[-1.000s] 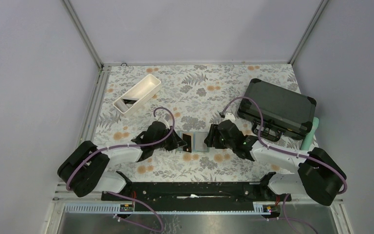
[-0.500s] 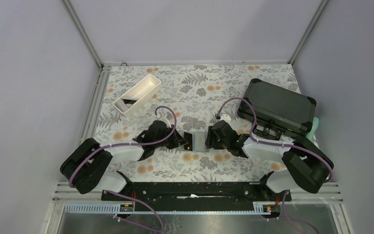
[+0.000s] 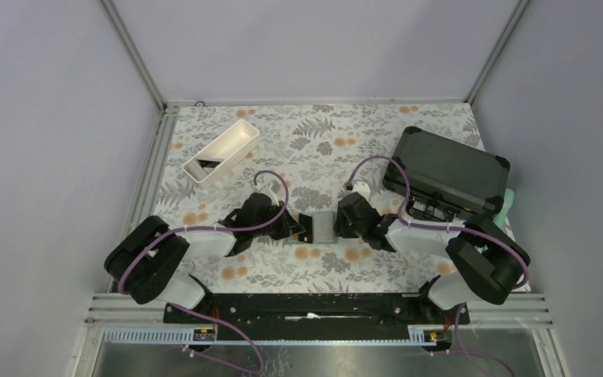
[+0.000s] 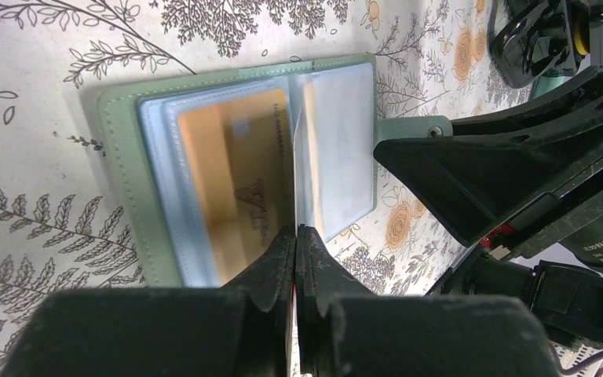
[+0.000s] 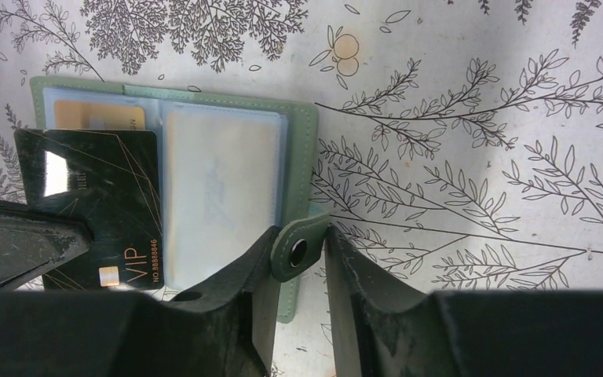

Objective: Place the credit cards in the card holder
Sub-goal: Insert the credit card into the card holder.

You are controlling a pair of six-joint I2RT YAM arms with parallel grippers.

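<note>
Here the left gripper (image 4: 295,236) clamps a glossy black VIP card (image 5: 94,196), long axis along the fold of the open sage-green card holder (image 5: 308,157) below it. The right gripper (image 5: 302,255) straddles the holder's snap tab (image 5: 294,245); I cannot tell whether it pinches. 1 gold-orange card (image 4: 232,196) sits pocketed; the pocket mouth is unclear.

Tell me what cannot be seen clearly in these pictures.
- Right wrist: black card covers most of the gold card; unclear whether right gripper pinches the card holder by its tab.
- Left wrist: black card seen edge-on in left gripper; gold card's print blurred.
- Top external: dark thing in white tray too small to name.
</note>
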